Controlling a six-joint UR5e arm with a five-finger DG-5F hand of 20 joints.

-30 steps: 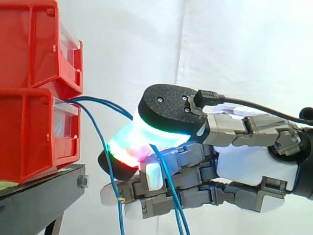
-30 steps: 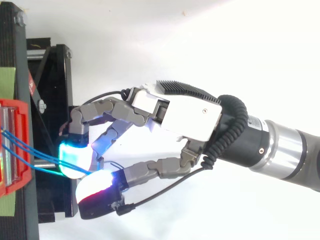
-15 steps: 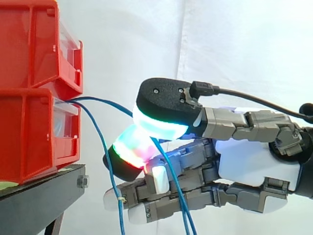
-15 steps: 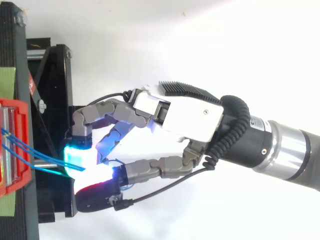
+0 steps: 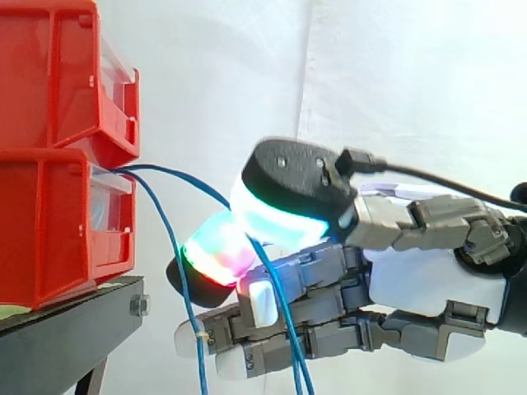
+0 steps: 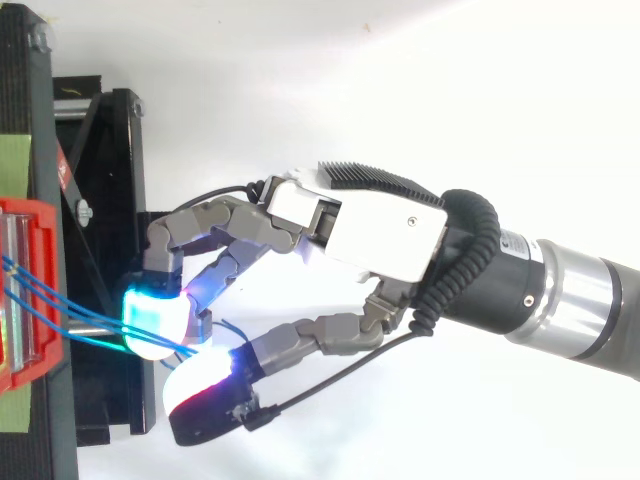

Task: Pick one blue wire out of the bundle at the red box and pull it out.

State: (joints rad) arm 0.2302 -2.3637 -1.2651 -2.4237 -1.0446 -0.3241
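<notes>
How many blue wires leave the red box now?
3: one blue wire drops beside the red box; the other two arc into the hand, pinched between its pads. More may be hidden.

A black metal stand [image 5: 78, 329] is the surface. On it, close to its front edge, sits a red plastic bin with a clear front panel [image 5: 49, 222]. A second red plastic bin [image 5: 58, 74] is stacked on the first. A strip of green tape [image 6: 15, 165] lies on the stand's top.

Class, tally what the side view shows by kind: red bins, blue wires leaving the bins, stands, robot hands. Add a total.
Red bins: 2
Blue wires: 3
Black stand: 1
Robot hand: 1
Total: 7
</notes>
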